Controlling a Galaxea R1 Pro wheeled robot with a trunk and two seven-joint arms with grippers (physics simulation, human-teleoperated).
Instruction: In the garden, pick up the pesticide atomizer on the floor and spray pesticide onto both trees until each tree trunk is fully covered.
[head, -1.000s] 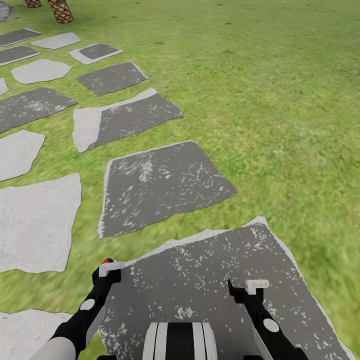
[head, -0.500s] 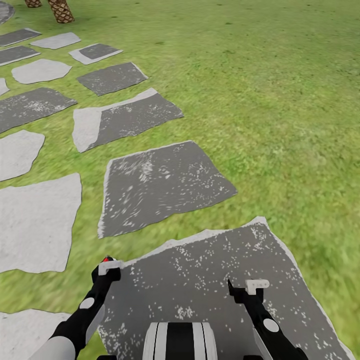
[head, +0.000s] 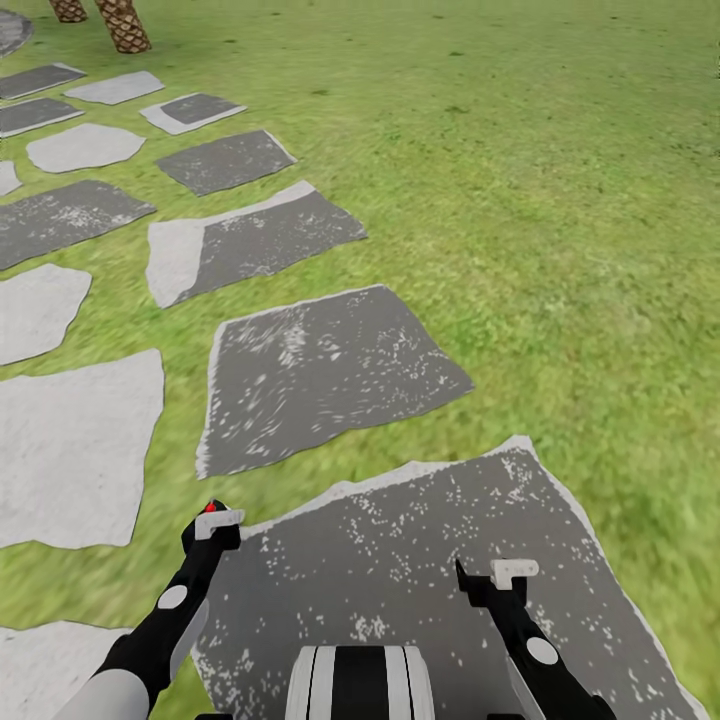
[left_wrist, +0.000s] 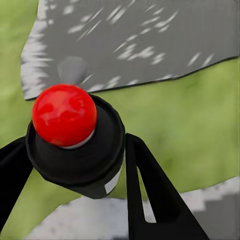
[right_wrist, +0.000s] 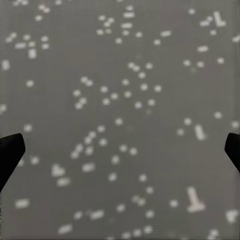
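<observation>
I see the pesticide atomizer (left_wrist: 75, 140) clamped between the two black fingers of my left end effector (left_wrist: 75, 165). It is a black, round body with a shiny red ball on top and a small white patch on its side. In the head view only its red tip (head: 211, 507) shows, above the grass of the garden (head: 520, 180).

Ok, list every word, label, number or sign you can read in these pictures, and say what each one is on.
None: no readable text shows in these pictures.
The atomizer in the left gripper has a red knob and a small white patch that is blank or too blurred to read.
The paving stones carry only white flecks, not letters.
The right gripper is unmarked.
</observation>
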